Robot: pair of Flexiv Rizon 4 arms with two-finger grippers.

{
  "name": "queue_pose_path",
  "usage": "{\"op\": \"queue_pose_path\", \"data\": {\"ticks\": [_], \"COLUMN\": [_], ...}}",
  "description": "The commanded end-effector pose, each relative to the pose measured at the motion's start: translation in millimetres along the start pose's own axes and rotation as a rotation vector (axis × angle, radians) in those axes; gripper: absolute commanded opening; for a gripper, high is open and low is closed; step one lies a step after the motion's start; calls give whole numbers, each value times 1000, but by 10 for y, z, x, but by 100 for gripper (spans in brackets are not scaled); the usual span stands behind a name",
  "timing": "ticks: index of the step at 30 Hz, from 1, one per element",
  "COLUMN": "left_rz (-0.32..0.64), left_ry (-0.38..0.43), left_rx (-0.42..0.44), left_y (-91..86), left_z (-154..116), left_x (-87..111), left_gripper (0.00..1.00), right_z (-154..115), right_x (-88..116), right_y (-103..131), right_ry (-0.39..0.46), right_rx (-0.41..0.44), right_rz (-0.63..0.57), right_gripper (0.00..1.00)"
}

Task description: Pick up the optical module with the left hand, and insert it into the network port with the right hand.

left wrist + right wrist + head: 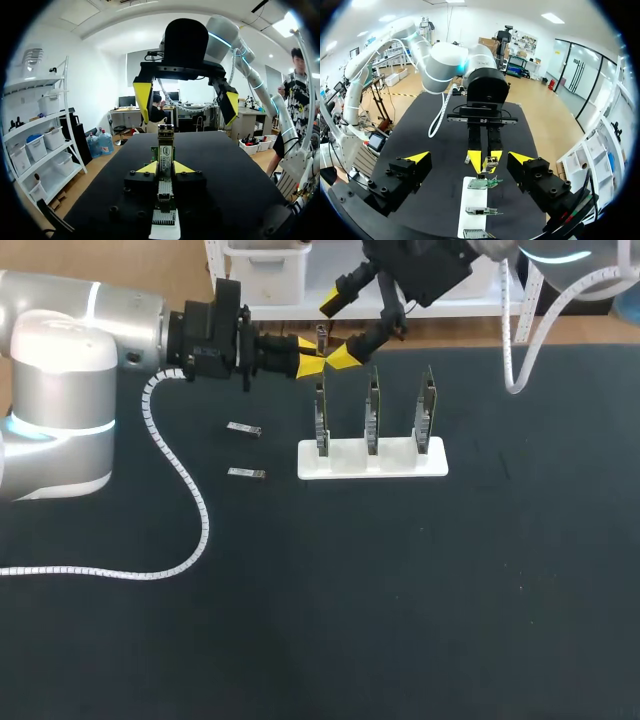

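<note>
L gripper (318, 358) is pinching the optical module (321, 337), a small metal bar w/ white label, upright above the leftmost of 3 boards (321, 420). R gripper (340, 328) is hanging spread wide nearby. 2 spare modules (243, 429) are lying on the table (400, 590).

Silver-grey left arm (60, 360), blue-lit ring, white spiral cable (186, 490); black left hand (309, 355) and right hand (338, 330), yellow-tipped

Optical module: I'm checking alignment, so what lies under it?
Below the optical module, shut in the left gripper, the white stand's end card shows; directly beneath is covered by its fingers.
</note>
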State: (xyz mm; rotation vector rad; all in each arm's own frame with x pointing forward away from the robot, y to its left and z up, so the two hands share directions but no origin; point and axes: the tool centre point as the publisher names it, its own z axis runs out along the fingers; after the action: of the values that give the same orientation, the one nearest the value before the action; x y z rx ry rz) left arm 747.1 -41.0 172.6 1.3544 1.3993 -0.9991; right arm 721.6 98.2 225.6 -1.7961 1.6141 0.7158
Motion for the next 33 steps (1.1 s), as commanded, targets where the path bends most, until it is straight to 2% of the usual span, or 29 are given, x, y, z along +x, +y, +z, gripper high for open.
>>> {"op": "queue_pose_path", "data": {"ticks": [1,33], "left_rz": [-1,-1], "left_ry": [3,3], "left_rx": [1,1], "left_y": [9,9], "left_z": [2,2], "left_x": [-4,-4], "left_gripper": [0,0], "right_z": [-9,34], "right_x": [0,-17], "right_y": [29,13], "right_ry": [1,1], "right_rx": [6,-12], "right_rz": [1,25], "right_gripper": [100,100]}}
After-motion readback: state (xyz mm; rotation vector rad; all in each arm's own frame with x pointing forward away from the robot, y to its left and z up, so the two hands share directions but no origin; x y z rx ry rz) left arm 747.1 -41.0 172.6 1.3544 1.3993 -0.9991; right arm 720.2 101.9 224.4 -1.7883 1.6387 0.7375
